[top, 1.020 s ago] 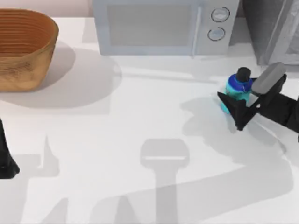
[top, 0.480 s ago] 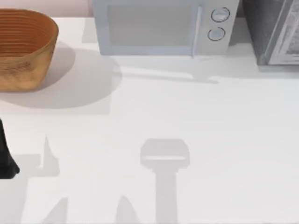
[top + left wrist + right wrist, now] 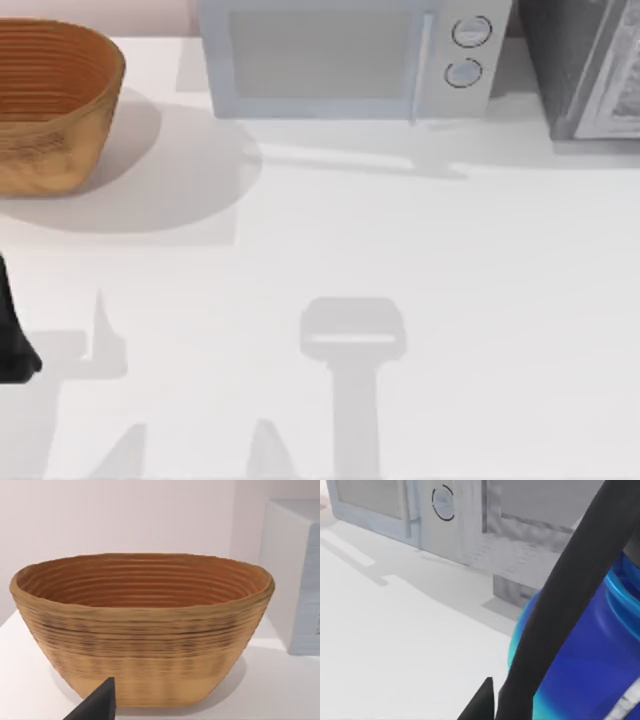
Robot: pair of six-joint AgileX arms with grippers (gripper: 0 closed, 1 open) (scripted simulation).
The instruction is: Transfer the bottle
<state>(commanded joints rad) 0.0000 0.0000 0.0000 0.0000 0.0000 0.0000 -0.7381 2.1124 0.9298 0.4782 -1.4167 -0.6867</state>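
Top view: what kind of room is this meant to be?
Likely a mock kitchen counter, rendered in simulation: a microwave stands at the back of a white table, a wicker basket at its left, and the right fingers hold a blue bottle.

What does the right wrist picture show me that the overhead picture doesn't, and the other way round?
The right wrist view adds the blue bottle, close up, with the right claw's black finger pressed across it. The top view adds the basket at the table's far left and the parked left arm at the left edge. Both share the microwave, the grey box beside it and the white table.
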